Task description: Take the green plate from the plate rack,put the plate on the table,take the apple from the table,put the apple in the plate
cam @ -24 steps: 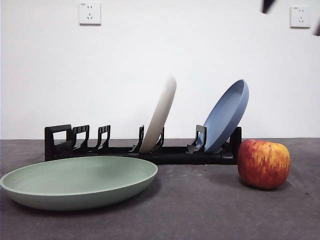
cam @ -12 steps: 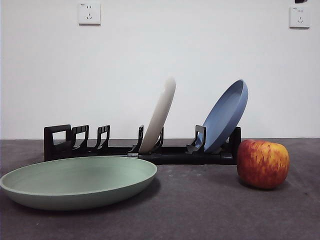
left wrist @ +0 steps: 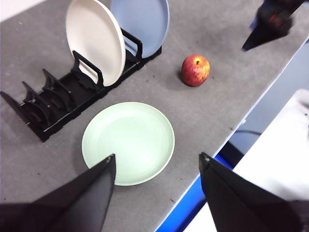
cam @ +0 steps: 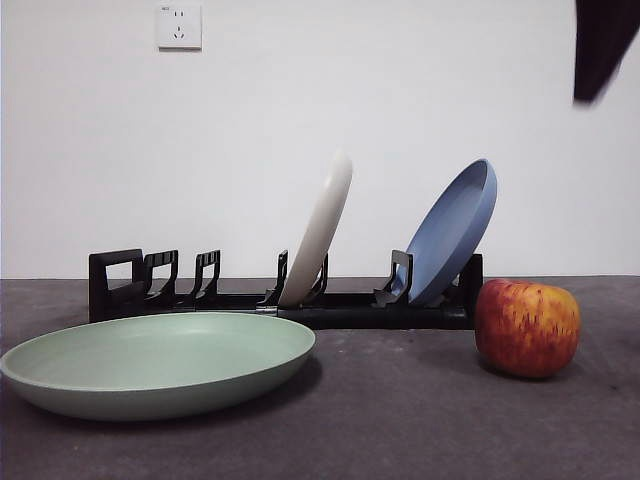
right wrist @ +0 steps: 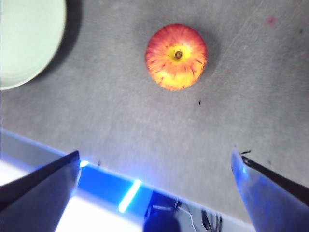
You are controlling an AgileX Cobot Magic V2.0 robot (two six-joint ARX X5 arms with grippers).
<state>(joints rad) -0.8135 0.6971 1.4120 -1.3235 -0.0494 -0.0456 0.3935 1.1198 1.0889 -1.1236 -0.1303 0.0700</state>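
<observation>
— What was changed since half a second earlier?

— Only the top right corner of the front view: a large dark arm tip was brought in there, where almost nothing had been seen. Nothing on the counter was shifted.

— Which step was judged to be in hand?

— The first half was taken as done. The green plate was laid flat on the counter in front of the rack, empty, with the white plate and blue plate left leaning in their slots. The apple was set on the counter just beside the rack's end, well apart from the green plate. So the reach for the apple was judged to be under way.

— And the tools?

— The right tool was held high over the apple, jaws spread wide, nothing gripped. The left tool was held high over the green plate, only partly open and empty.

— What was called for next?

— A descent of the right tool, centred so the apple would be straddled before closing.
</observation>
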